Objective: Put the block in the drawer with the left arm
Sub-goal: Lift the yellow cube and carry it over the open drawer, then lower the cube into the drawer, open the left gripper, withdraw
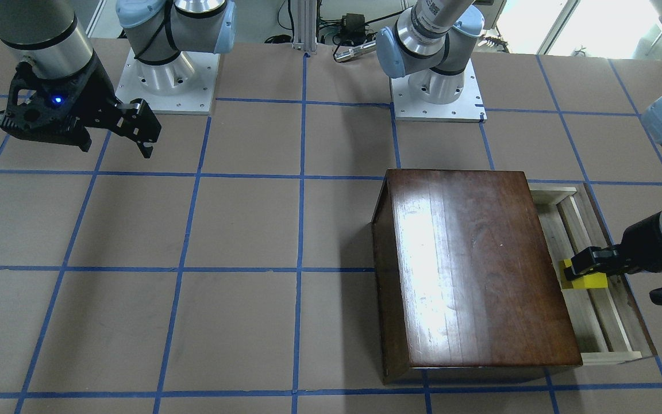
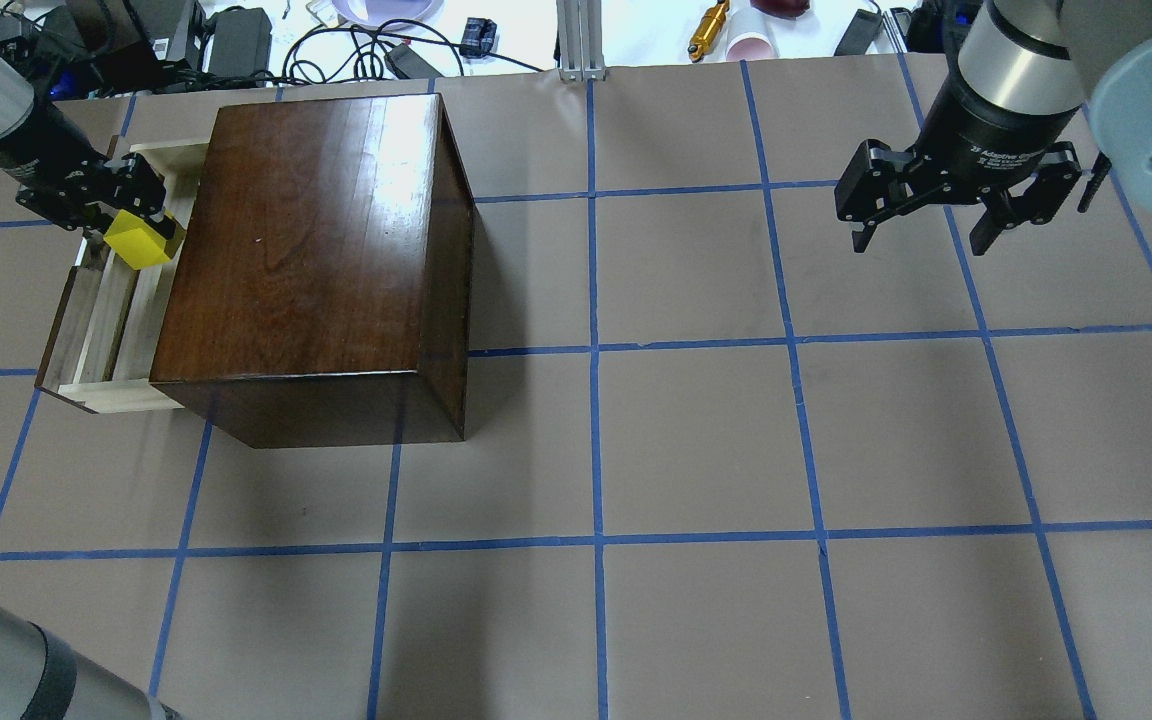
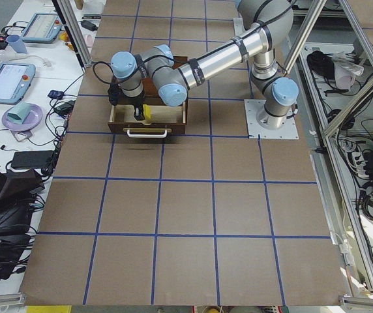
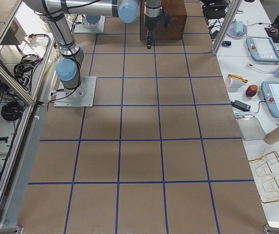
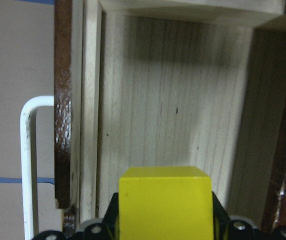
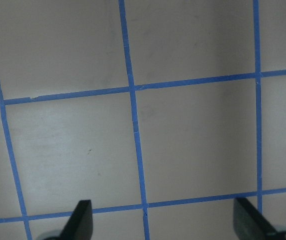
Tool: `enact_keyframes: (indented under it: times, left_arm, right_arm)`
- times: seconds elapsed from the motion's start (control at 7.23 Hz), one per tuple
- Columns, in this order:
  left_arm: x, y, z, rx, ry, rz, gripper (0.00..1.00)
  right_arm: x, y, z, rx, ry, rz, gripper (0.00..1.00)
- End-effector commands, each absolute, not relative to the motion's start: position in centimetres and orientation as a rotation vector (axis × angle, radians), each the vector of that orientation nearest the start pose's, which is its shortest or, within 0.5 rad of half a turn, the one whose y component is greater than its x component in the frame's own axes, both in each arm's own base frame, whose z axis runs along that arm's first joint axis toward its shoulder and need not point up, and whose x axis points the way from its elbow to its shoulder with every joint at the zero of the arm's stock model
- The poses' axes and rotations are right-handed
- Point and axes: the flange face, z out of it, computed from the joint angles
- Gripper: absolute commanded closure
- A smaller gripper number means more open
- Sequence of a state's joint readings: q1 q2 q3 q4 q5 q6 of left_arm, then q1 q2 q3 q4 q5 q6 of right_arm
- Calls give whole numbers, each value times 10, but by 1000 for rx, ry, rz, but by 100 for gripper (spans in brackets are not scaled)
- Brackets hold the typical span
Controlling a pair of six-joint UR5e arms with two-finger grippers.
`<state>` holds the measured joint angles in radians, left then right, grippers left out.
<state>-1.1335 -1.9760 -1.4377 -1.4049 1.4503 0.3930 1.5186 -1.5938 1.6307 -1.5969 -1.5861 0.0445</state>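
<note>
Yellow block (image 1: pixel 587 282) is clamped in the left gripper (image 1: pixel 581 267) over the open drawer (image 1: pixel 612 356), close beside the brown box (image 1: pixel 469 264). From overhead, the right gripper (image 2: pixel 921 240) hangs spread and empty above the desk (image 2: pixel 696 440), well apart. At the left wrist, the block seems clear of the drawer floor; let go here, it may bounce or tip against the box.

Table (image 2: pixel 696 440) is viewed from overhead behind and steeply from opposite; ends are covered sideways; drawer (image 2: pixel 111 330) is shared with close left wrist view.
</note>
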Motion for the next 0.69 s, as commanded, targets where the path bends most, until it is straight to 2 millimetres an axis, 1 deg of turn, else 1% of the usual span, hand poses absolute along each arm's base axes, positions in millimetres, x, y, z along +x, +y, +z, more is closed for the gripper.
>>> enact_keyframes:
  times: [0.0, 0.14, 0.28, 0.42, 0.55]
  left_arm:
    - [134, -632, 331, -104, 3307, 100, 30]
    - [134, -631, 330, -99, 3302, 120, 23]
    - [134, -630, 333, -99, 3301, 120, 18]
    - [134, -630, 334, -99, 3301, 118, 8]
    - [132, -628, 343, -98, 3298, 98, 0]
  right_arm:
    - [106, -487, 472, 155, 3153, 17, 0]
    - [107, -487, 472, 152, 3153, 17, 0]
    - [107, -487, 472, 152, 3153, 19, 0]
    - [107, -487, 472, 152, 3153, 17, 0]
    - [107, -487, 472, 152, 3153, 17, 0]
